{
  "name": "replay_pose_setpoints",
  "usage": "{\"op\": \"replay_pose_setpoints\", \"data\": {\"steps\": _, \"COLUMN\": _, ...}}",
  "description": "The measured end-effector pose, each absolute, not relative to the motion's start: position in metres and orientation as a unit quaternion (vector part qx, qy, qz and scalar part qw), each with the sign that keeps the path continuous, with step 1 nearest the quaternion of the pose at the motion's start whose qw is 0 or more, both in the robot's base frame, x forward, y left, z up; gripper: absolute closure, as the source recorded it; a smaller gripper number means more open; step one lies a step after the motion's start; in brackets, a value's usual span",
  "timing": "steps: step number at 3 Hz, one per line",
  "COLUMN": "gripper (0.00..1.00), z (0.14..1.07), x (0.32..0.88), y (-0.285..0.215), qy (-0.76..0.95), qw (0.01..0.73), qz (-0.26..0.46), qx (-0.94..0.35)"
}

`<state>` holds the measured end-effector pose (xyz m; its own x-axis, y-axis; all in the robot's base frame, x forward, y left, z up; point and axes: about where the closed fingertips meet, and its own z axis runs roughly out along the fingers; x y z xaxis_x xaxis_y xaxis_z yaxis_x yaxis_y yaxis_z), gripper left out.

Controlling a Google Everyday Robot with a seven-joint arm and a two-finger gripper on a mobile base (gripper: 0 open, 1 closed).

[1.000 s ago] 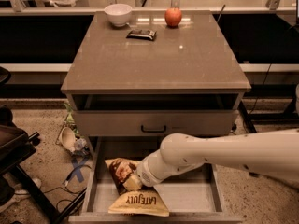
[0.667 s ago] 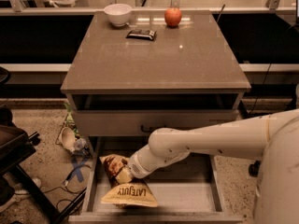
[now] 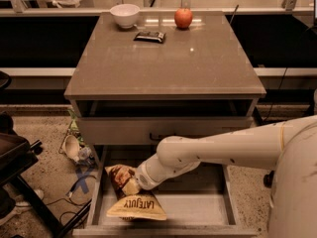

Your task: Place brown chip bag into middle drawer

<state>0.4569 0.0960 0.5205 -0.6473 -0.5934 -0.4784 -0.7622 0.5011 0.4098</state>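
The brown chip bag (image 3: 130, 195) lies in the open middle drawer (image 3: 198, 207), at its left front, with the tan "LATE JULY" band toward the front edge. My gripper (image 3: 132, 185) is at the end of the white arm, which reaches from the right down into the drawer. It sits right at the bag's upper part, touching or nearly touching it. The bag hides only the fingertips of the gripper.
On the cabinet top (image 3: 163, 58) stand a white bowl (image 3: 124, 15), a red apple (image 3: 183, 18) and a small dark flat bar wrapper (image 3: 149, 36). A closed drawer front (image 3: 148, 130) is above the open drawer. Cables and clutter (image 3: 74, 150) lie on the floor at left.
The arm has swung left and the bag has moved with it toward the drawer's left side, lower into the drawer.
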Motion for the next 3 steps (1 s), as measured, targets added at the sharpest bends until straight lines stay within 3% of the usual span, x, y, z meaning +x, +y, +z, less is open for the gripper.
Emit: {"op": "replay_pose_setpoints", "data": {"steps": 3, "gripper": 0.05, "z": 0.5191, "x": 0.4546, "y": 0.0983, "qy": 0.854, "qw": 0.136, "qz": 0.305, "qx": -0.398}}
